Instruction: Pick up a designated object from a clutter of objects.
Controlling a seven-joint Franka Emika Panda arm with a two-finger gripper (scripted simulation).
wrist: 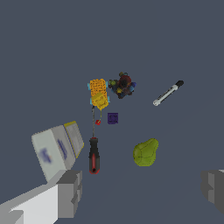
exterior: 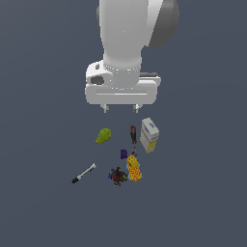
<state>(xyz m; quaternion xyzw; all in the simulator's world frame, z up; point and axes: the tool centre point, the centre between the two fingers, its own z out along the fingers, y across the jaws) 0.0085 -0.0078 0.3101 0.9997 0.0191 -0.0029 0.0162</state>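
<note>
The designated object, a dark mottled clump [exterior: 117, 176] [wrist: 123, 85], lies at the near end of the clutter, touching or almost touching the orange-yellow patterned item [exterior: 134, 168] [wrist: 99, 92]. My gripper [exterior: 120, 109] [wrist: 142, 192] hangs open well above the floor, behind the clutter in the exterior view, with nothing between its fingers [wrist: 70, 192]. Other clutter: a yellow-green lump [exterior: 103, 136] [wrist: 145, 152], a red-black tool [exterior: 133, 134] [wrist: 94, 155], a white-blue-yellow box [exterior: 149, 135] [wrist: 59, 148], a tiny purple block [exterior: 124, 154] [wrist: 113, 118] and a black-and-white marker [exterior: 84, 173] [wrist: 168, 92].
All items rest on a flat dark grey floor [exterior: 43, 202]. The marker lies apart on the exterior view's left of the clump. The box stands tallest, at the exterior view's right of the group.
</note>
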